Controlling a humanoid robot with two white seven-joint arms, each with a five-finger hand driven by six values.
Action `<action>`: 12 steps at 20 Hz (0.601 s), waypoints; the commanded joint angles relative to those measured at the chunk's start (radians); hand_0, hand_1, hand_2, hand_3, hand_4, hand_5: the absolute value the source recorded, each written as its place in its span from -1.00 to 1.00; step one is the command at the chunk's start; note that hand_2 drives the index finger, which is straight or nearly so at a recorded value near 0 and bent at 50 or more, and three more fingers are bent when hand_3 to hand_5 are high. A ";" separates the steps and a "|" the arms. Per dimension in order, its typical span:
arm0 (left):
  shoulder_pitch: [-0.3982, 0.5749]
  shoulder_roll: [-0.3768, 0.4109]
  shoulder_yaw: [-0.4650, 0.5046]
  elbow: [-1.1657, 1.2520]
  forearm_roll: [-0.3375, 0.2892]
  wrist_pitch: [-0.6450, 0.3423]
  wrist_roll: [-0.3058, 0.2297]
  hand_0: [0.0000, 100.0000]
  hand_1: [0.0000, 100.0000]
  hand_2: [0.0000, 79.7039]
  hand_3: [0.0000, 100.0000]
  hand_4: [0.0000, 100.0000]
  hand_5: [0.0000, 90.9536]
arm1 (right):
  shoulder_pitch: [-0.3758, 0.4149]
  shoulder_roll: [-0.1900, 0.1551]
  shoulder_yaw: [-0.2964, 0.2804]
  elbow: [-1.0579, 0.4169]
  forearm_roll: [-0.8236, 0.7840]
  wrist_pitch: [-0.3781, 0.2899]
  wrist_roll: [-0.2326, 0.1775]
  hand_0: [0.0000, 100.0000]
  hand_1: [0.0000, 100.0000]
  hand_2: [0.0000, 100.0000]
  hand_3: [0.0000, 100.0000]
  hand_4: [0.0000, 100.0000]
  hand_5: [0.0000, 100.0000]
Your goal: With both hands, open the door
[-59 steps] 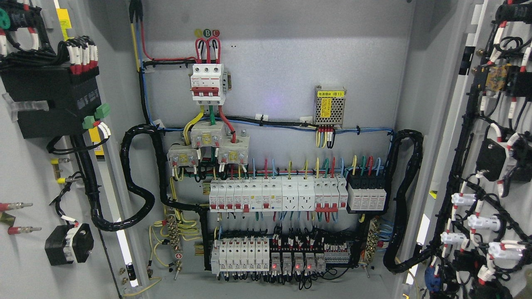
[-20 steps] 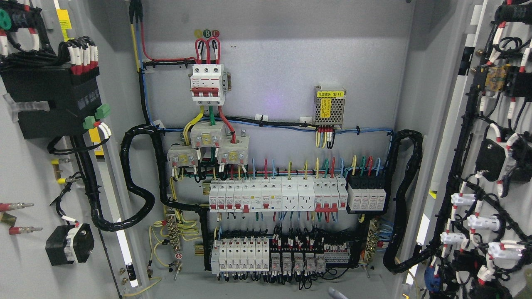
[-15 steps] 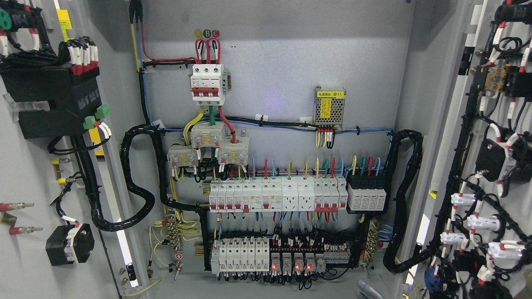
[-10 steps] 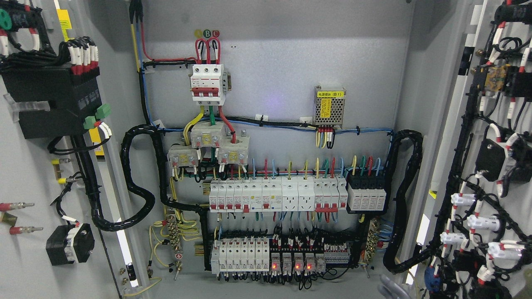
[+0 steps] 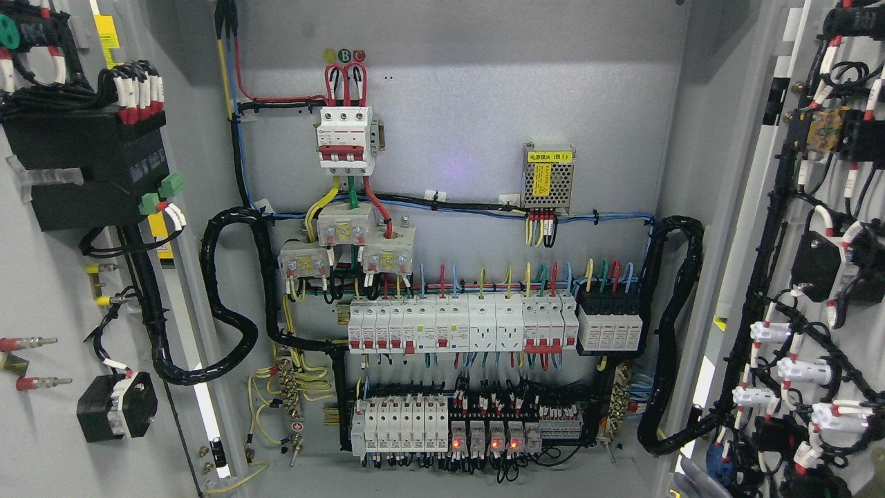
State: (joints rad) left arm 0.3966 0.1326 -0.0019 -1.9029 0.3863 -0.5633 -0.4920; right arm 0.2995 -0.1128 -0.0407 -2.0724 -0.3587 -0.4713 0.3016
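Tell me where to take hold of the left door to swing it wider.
Take the left door by its free vertical edge, out of view past the picture's left border, reaching in low from the front. Its inner face carries black modules and cable bundles; the lower panel has connectors and a switch too, so a low hold must avoid snagging wires.

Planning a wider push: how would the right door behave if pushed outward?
The right door would probably swing as one rigid panel, heavyish given the switches and wiring on its inside. The black conduit loop running to it looks slack, so it should flex rather than restrain it.
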 commanded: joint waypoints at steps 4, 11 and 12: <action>0.064 -0.021 0.106 -0.128 0.005 -0.044 -0.002 -0.76 0.11 -1.00 -1.00 -1.00 -1.00 | 0.007 0.005 -0.042 -0.011 0.000 -0.012 0.001 -1.00 0.00 -0.92 -1.00 -1.00 -1.00; 0.074 -0.044 0.201 -0.122 0.032 -0.041 -0.002 -0.76 0.11 -1.00 -1.00 -1.00 -1.00 | 0.007 0.018 -0.088 -0.003 -0.006 -0.012 0.001 -1.00 0.00 -0.92 -1.00 -1.00 -1.00; 0.077 -0.044 0.207 -0.120 0.037 -0.040 -0.002 -0.76 0.11 -1.00 -1.00 -1.00 -1.00 | 0.007 0.019 -0.096 -0.005 -0.006 -0.012 0.001 -1.00 0.00 -0.92 -1.00 -1.00 -1.00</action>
State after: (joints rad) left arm 0.4569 0.1105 0.1026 -1.9865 0.4047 -0.6053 -0.4942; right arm 0.3059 -0.1058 -0.0819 -2.0775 -0.3622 -0.4829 0.3018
